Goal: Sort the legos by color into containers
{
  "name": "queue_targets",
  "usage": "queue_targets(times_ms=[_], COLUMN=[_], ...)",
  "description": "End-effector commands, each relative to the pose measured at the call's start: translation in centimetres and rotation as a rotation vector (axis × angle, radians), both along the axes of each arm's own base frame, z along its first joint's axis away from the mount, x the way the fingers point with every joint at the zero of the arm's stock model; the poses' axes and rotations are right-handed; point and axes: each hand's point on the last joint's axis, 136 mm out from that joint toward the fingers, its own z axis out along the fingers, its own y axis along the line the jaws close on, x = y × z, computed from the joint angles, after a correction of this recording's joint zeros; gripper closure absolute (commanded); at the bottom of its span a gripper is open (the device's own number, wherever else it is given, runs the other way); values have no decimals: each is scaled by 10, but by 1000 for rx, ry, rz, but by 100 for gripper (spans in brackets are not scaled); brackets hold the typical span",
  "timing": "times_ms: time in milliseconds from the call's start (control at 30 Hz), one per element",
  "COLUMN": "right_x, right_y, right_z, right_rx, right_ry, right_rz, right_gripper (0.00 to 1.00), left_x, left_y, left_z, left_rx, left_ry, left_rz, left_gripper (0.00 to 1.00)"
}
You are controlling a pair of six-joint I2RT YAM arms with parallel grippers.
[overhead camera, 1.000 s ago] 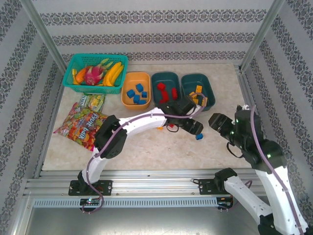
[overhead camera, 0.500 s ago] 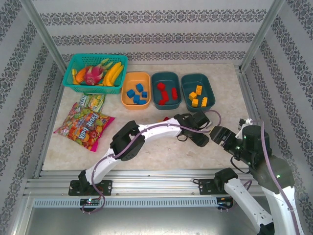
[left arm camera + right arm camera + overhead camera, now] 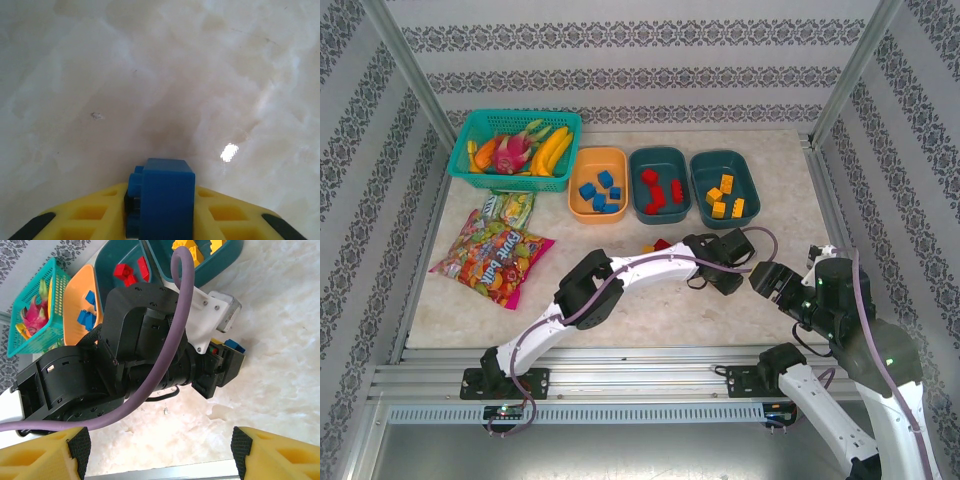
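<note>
Got it — the left end effector [image 3: 160, 227] is clenched on a blue brick [image 3: 167, 192] over the tabletop [image 3: 150, 75]; the right end effector [image 3: 159, 452] hangs nearby, spread wide, grasping nothing.

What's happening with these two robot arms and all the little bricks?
The arms are sorting by colour into three bins. The left gripper is shut on a blue brick near the table. The right gripper hangs open beside it. The orange bin holds blue bricks, the middle bin red bricks, the right bin yellow-orange bricks. A loose red brick lies on the table.
</note>
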Motion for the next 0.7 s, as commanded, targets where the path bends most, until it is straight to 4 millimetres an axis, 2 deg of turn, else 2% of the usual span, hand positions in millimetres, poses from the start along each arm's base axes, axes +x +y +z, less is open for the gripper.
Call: queue_targets(times_ms=[0, 100, 233, 300, 433, 533, 667], right_x=[-2, 4, 23, 36, 63, 85, 116], right_y=[2, 8, 33, 52, 83, 101, 124], right_z=[3, 14, 50, 77, 108, 115, 103], right_rx=[21, 28, 93, 154, 258, 320, 336], right_ry=[-10, -44, -140, -222, -286, -296, -246], right_rz=[7, 40, 146, 216, 324, 367, 412], right_gripper=[24, 24, 24, 24, 24, 24, 24], left_x=[3, 14, 40, 56, 92, 118, 154], left_y=[-1, 8, 35, 55, 106, 148, 208], left_z=[33, 62, 102, 124, 153, 162, 164], left_rx=[-11, -56, -135, -178, -235, -238, -211], left_ry=[-47, -46, -21, -13, 8, 7, -1], left_rz=[24, 85, 203, 267, 393, 477, 603], left_gripper=[70, 71, 71, 71, 71, 71, 71])
